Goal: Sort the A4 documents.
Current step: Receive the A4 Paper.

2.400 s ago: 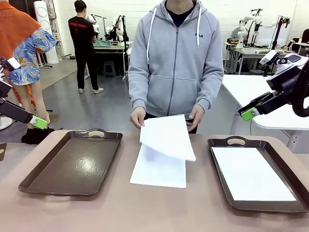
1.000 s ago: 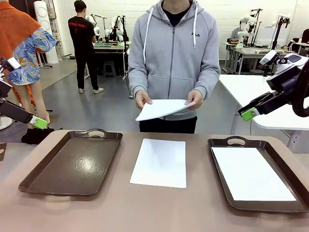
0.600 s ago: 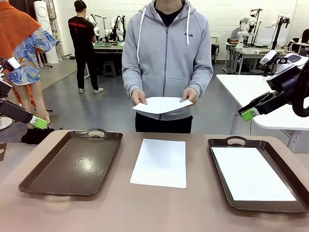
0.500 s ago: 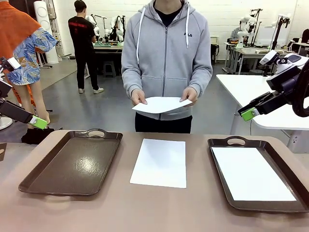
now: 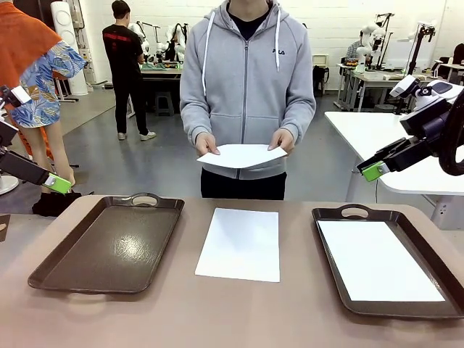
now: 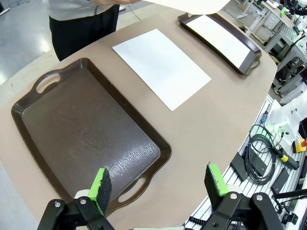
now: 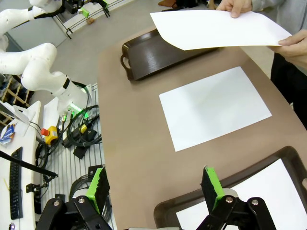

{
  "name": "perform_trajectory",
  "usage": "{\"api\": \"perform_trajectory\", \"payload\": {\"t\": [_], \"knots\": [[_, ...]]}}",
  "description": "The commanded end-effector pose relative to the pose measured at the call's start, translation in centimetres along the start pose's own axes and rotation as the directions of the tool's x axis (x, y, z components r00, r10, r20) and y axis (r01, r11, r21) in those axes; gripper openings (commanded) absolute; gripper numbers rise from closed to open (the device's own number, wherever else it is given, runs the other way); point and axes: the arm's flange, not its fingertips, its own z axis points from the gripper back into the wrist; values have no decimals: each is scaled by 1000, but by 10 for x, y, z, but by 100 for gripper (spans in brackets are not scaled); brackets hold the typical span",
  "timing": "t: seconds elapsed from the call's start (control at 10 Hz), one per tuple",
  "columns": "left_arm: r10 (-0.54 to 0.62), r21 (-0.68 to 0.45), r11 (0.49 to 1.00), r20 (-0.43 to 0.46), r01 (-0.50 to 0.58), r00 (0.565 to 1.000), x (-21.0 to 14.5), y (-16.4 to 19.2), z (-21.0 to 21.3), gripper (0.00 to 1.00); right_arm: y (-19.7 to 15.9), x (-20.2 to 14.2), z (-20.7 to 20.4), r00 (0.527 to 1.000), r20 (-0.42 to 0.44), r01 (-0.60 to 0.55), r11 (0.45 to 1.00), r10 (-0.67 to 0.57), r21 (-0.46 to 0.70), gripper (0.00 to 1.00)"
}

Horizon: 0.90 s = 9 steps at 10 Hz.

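The person beyond the desk has lifted the top sheet off the one lying flat. They have drawn back a little and now hold it nearly level at waist height. Neither arm has shifted.

The rounded brown desk (image 5: 239, 315) spans the lower frame. On it, lower left, sits an empty dark brown handled tray (image 5: 109, 243). A matching dark brown tray (image 5: 380, 214) at lower right already carries one plain white A4 sheet (image 5: 377, 261). A second white sheet (image 5: 239, 244) lies bare on the desk between the trays, touching neither. The third white sheet (image 5: 241, 155) hangs at upper centre, pinched at its two ends by the person's hands (image 5: 206, 143) (image 5: 283, 139).

The left tool (image 6: 158, 184) waits at the left edge above the empty tray, jaws wide and holding nothing. The right tool (image 7: 153, 184) sits at the right edge, equally wide and empty.

Sorting looks barely begun, with the person seemingly offering a sheet. The next move likely needs one tool to reach in and nip the paper's free edge without creasing it.
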Motion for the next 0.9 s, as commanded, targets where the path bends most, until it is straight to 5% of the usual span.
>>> {"api": "perform_trajectory", "payload": {"t": [0.0,0.8], "knots": [[-9,-15,1000,11,9,1000,-1,2,0,100,1,0,1,1000,-8,-5,1000,5,-2,100],[-9,-15,1000,11,9,1000,-1,2,0,100,1,0,1,1000,-8,-5,1000,5,-2,100]]}}
